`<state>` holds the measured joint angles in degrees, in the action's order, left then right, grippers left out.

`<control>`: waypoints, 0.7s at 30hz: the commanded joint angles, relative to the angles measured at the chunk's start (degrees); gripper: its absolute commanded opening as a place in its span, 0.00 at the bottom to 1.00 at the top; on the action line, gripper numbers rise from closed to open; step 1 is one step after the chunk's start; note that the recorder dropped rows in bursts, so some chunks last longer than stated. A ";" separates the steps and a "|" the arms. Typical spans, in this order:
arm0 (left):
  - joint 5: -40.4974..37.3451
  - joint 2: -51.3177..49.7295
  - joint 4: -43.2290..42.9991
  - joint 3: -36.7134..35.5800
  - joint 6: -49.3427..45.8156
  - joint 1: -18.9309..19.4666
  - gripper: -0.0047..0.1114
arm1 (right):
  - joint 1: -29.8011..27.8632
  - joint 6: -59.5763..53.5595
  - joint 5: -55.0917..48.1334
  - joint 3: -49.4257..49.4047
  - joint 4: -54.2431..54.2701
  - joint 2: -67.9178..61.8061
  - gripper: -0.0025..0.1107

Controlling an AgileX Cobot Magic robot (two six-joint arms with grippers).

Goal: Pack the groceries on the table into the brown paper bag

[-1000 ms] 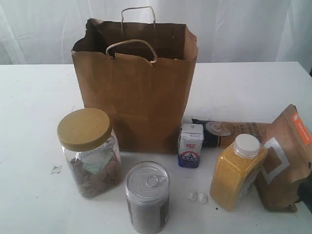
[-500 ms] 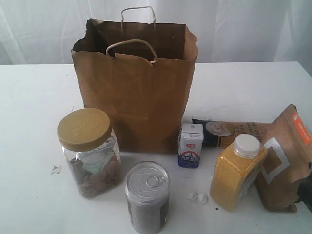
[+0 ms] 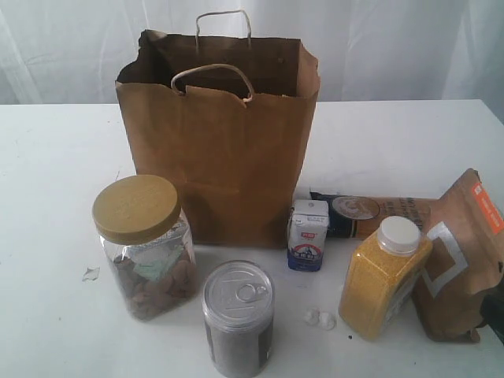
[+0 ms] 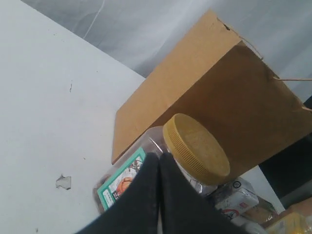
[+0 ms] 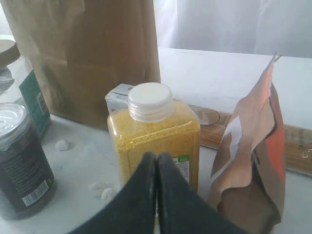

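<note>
The brown paper bag (image 3: 224,150) stands open and upright at the middle of the table (image 3: 55,157). In front of it stand the clear jar with gold lid (image 3: 146,244), the pull-tab can (image 3: 239,316), the small white-blue carton (image 3: 308,235), the yellow-grain bottle (image 3: 384,276) and the brown pouch (image 3: 461,256). The orange-brown packet (image 3: 370,214) lies behind the bottle. My left gripper (image 4: 159,157) is shut and empty, near the jar (image 4: 146,165). My right gripper (image 5: 157,158) is shut and empty, just short of the bottle (image 5: 155,134). Only a dark part of my right gripper shows in the exterior view.
Small white crumbs (image 3: 320,318) lie between the can and the bottle, and one scrap (image 3: 90,273) lies left of the jar. A white curtain (image 3: 394,39) hangs behind the table.
</note>
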<state>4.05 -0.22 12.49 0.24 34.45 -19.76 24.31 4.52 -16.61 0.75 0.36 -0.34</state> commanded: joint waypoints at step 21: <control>-38.97 -5.60 0.19 39.89 -18.84 0.17 0.04 | -0.34 0.27 -0.03 -0.20 0.05 0.34 0.02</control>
<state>-28.53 -3.30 11.17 33.94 22.00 -19.76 24.31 4.52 -16.61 0.75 0.36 -0.34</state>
